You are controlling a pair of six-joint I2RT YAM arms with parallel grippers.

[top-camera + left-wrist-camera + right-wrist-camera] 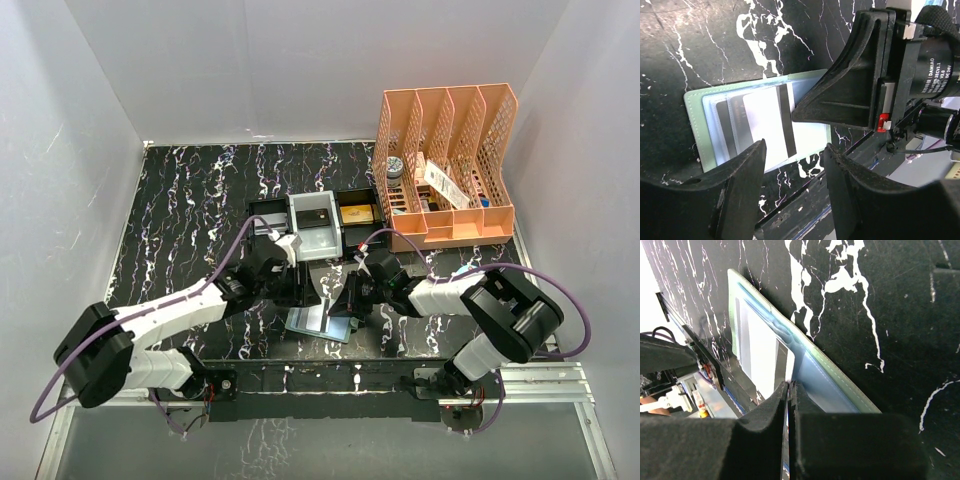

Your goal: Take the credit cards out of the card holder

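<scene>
The card holder [318, 325] lies open near the table's front edge, sage-green outside [692, 115] and pale blue inside [840, 385]. Several credit cards sit overlapped in its pockets. The top one is a white card with a dark stripe [762, 117] [762, 350], and a grey one [735, 125] lies beside it. My right gripper [345, 305] [791, 385] is shut, and it pinches the striped card's edge over the holder's middle. My left gripper [303, 290] [796, 147] hovers above the holder's far edge, with its fingers apart and nothing between them.
A white tray [315, 222] and black trays [358, 213] stand just behind the two grippers. An orange file organiser [445, 165] with small items fills the back right. The table's front rail [320, 375] runs close below the holder.
</scene>
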